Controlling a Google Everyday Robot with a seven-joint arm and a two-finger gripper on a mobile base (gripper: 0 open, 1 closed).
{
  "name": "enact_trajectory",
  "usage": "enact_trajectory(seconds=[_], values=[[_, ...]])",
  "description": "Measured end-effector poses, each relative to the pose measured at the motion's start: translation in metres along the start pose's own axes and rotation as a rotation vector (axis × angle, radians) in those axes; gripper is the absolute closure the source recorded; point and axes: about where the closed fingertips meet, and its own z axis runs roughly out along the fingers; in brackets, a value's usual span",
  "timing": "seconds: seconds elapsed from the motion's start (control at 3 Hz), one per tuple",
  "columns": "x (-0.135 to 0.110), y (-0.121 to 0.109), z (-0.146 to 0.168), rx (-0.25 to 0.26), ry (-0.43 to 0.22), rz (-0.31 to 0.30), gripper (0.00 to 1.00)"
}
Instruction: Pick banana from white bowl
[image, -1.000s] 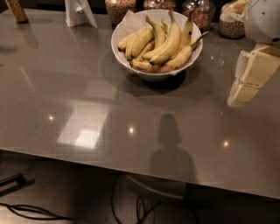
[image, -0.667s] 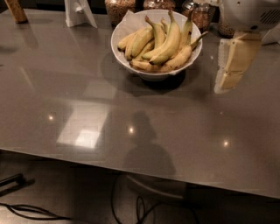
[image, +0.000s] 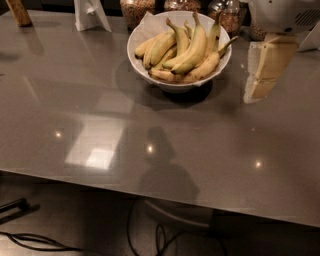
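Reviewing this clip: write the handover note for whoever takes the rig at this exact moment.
Hand: over the table, to the right of the white bowl, clear of it; nothing seen in it.
White bowl: upright near the back of the table, in front of the glass jars.
Bananas: all piled in the bowl, stems pointing up.
Done: no banana picked yet.
Left: bring the hand over the bowl, grasp one banana, probably a top one, and lift it out.
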Motion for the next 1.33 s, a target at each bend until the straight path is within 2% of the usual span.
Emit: enact_trajectory(seconds=[0.33,0.67,1.0,1.33], values=[[-0.006,-0.022,0.006,0.081,0.027,-0.102,0.00],[-0.018,-0.047,0.012,0.158,0.047,-0.243,0.00],[-0.032,-0.068,0.030,0.190,0.084,-0.416,0.00],[-0.033,-0.068,0.022,0.200,0.092,-0.424,0.00]])
